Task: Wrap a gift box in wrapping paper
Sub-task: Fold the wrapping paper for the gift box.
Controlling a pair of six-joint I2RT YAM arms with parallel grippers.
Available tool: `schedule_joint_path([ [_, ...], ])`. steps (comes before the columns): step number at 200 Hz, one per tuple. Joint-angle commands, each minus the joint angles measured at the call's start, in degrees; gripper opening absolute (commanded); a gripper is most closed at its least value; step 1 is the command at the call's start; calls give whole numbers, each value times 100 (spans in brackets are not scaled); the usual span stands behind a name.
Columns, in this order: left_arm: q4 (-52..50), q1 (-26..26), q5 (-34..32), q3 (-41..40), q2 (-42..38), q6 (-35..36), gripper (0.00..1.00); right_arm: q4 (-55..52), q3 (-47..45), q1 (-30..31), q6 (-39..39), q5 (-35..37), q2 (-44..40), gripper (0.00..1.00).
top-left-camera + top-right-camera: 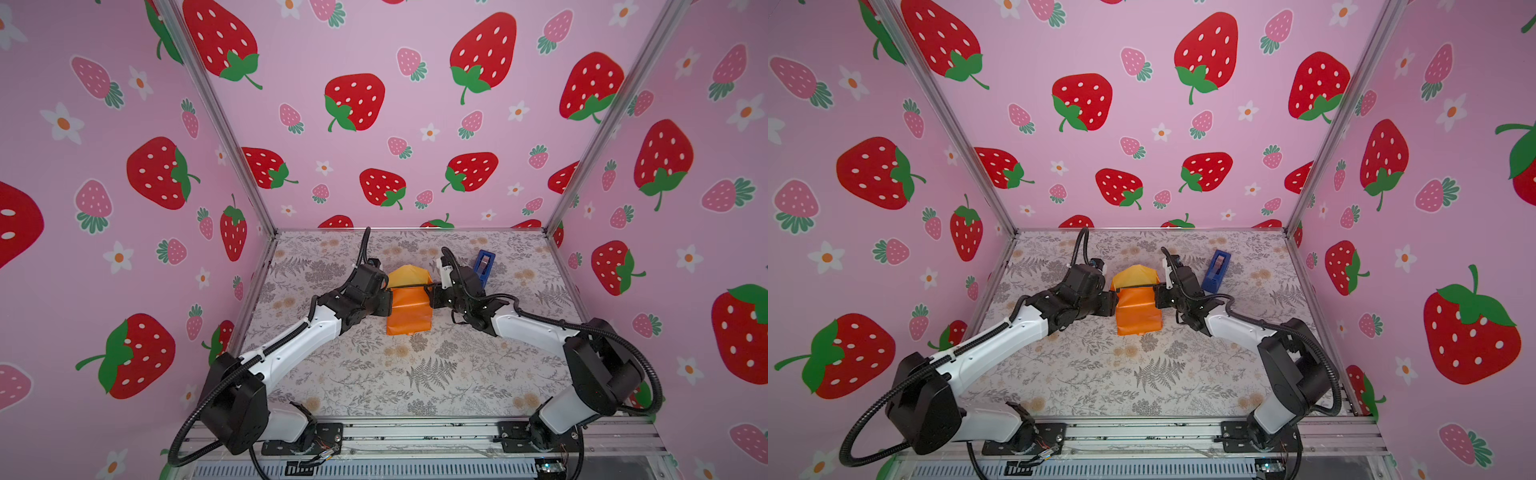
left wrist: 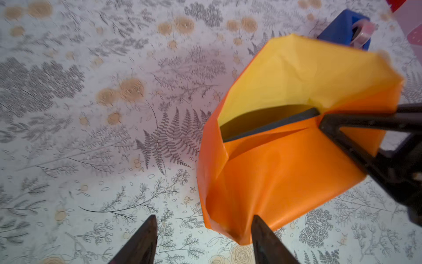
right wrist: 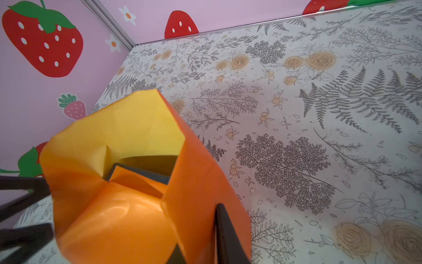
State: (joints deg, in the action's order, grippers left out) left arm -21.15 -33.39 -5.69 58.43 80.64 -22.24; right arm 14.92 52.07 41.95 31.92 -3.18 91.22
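On the left, the left gripper hangs over the grey floral table covering – a flat print of ferns and tan roses – and sits against the left side of the wrapping paper; in the left wrist view its two pointed black fingers stand spread with bare table between them, released and gripping nothing, one tip overlapping the paper's lower corner. The paper stands mid-table between the two grippers, folded up round the gift box into a loose, creased sleeve: its outer face is glossy bright orange with soft highlights, its inner face a dull matte yellow that rises behind the box as an open, crumpled flap with an angular rim. Of the box only a straight matte black top edge and a shadowed face show inside that opening, the rest covered by paper. At the parcel's right side the right gripper is clenched on the paper's side wall – in the right wrist view a thin black finger lies flat on the outside of the orange fold, a dark piece just inside it. Further right and farther back, a narrow blue plastic tape dispenser stands apart from the parcel
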Motion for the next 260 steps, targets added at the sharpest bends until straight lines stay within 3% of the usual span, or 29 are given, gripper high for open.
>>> schedule_joint_path([
  [1, 690, -10, 433, -119, 80, -384, 65, -604, -22, 32, 125, -40, 185, 16],
  [94, 470, -210, 90, 423, 441, -138, 15, -632, 31, 126, 240, -1, 220, 11],
  [151, 157, -353, -260, 704, 590, 100, 9, -1026, 84, 163, 621, 127, 45, 4],
  [161, 109, -354, -301, 692, 564, 147, 13, -1114, 83, 185, 741, 210, -27, 2],
  [187, 107, -353, -449, 473, 380, 152, 39, -1106, -60, 209, 966, 338, -137, 0],
  [209, 307, -344, -364, 242, 322, 121, 44, -1085, -127, 222, 981, 376, -135, 0],
  [260, 467, -390, -29, 347, 654, 126, 12, -1074, -119, 240, 1009, 336, -96, 0],
])
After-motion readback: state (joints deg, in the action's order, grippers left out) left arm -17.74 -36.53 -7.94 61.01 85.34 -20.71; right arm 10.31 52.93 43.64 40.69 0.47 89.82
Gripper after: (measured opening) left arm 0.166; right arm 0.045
